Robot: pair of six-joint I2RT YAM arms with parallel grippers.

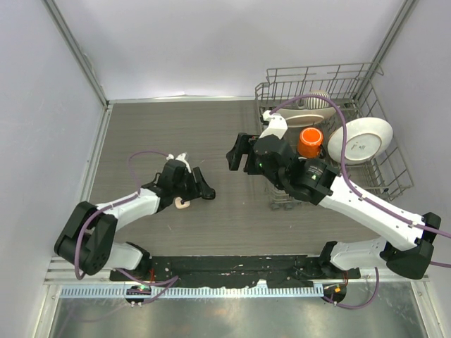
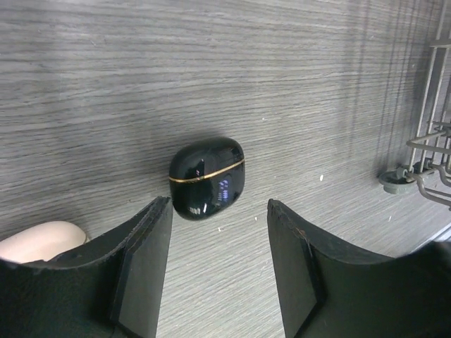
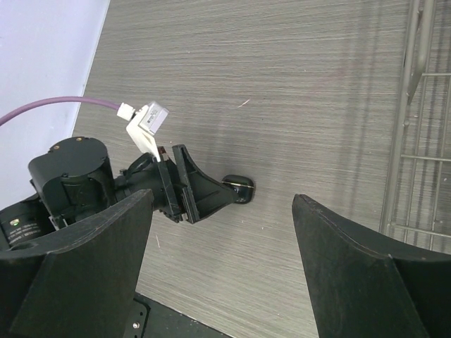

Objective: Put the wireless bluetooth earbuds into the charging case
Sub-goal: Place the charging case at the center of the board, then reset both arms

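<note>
Barely begun, I'd say: glossy black gold-seamed charging case [image 2: 206, 177] lies shut mid-frame, left fingers [image 2: 149, 243] and right fingers [image 3: 338, 243] wide, empty.

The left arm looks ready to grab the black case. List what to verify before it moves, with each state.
1. Left end effector open: ok.
2. Black case between its fingers: not ok, it lies just beyond the tips.
3. Case lid open for loading: not ok, it is shut.
4. Earbuds located: cannot tell, none visible in any view.
5. Right end effector open and apart from the case: ok.
</note>
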